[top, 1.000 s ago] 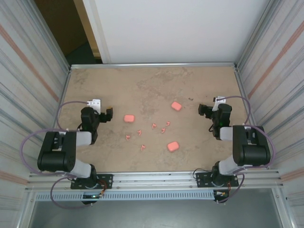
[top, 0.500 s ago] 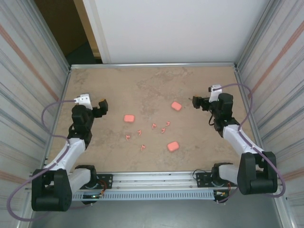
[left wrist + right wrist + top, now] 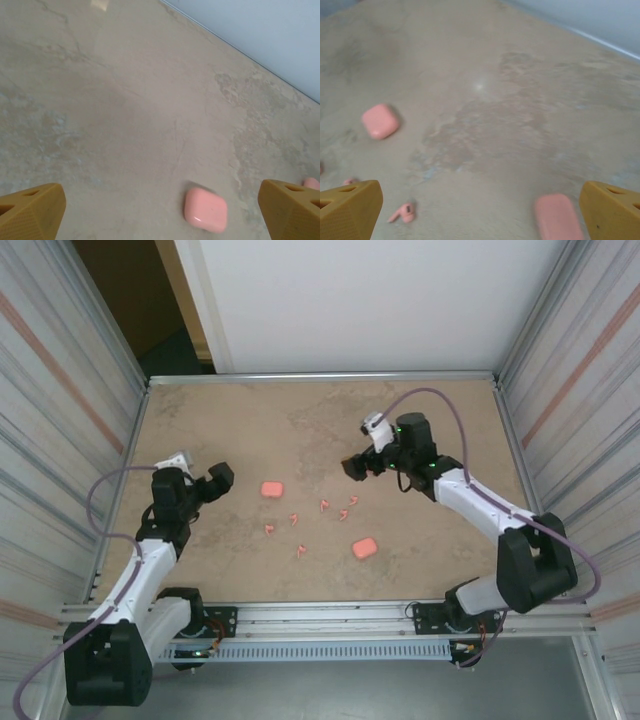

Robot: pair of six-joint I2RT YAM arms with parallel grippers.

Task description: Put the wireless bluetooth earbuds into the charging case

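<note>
both arms out over the table, jaws spread wide, nothing held

the left gripper (image 3: 219,478) hangs over the left part of the table (image 3: 300,420), its yellow fingers (image 3: 30,210) wide apart. a pink case (image 3: 272,488) lies just to its right, flat and closed, and shows low between the fingertips in the left wrist view. the right gripper (image 3: 353,466) reaches in toward the middle from the right side, also spread open, and its wrist view shows a second case (image 3: 557,217) low between its fingers. a third case (image 3: 364,548) sits nearer the arm bases. the earbuds (image 3: 324,505) lie loose on the table, six small pink bits scattered between the cases, none in a case and none touched by a gripper. one earbud (image 3: 402,212) lies on its side near the finger at the left of the right wrist view.
</note>
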